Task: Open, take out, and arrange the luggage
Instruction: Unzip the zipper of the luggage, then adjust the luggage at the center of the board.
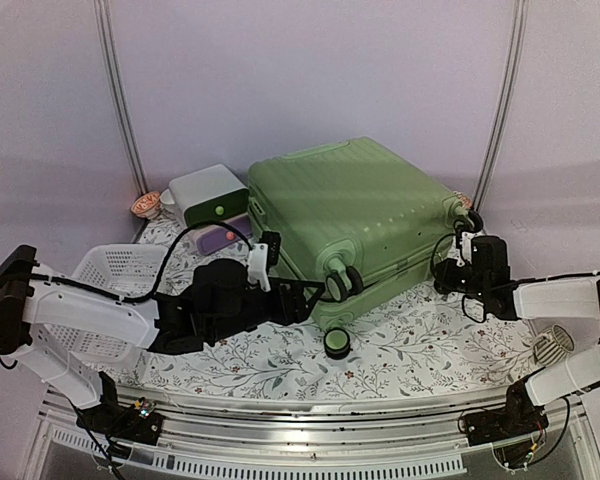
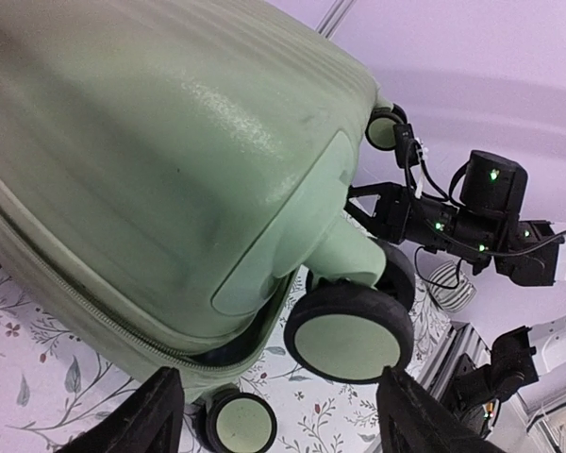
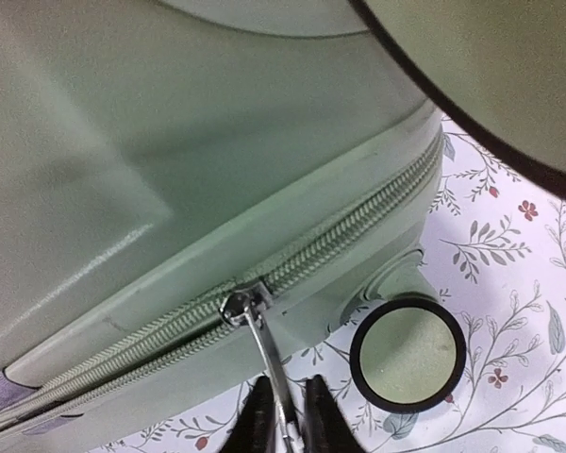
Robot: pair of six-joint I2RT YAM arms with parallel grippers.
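Note:
The light-green ribbed suitcase (image 1: pixel 355 215) lies flat on the flowered cloth, its black wheels toward me. My left gripper (image 2: pixel 275 415) is open, its fingers spread below the near-left corner, next to a wheel (image 2: pixel 349 342); the shell (image 2: pixel 160 160) gapes slightly there. My right gripper (image 3: pixel 285 420) is shut on the metal zipper pull (image 3: pixel 264 349) at the suitcase's right corner. The slider (image 3: pixel 241 304) sits on the zipper track, which is parted to its left and closed to its right. In the top view the right gripper (image 1: pixel 458 262) is at the suitcase's right edge.
A white-and-green drawer box (image 1: pixel 208 194) stands behind the suitcase on the left. A white perforated basket (image 1: pixel 120 275) lies under my left arm. A striped object (image 1: pixel 552 345) sits at the right. The table's metal front edge (image 1: pixel 310 415) is near.

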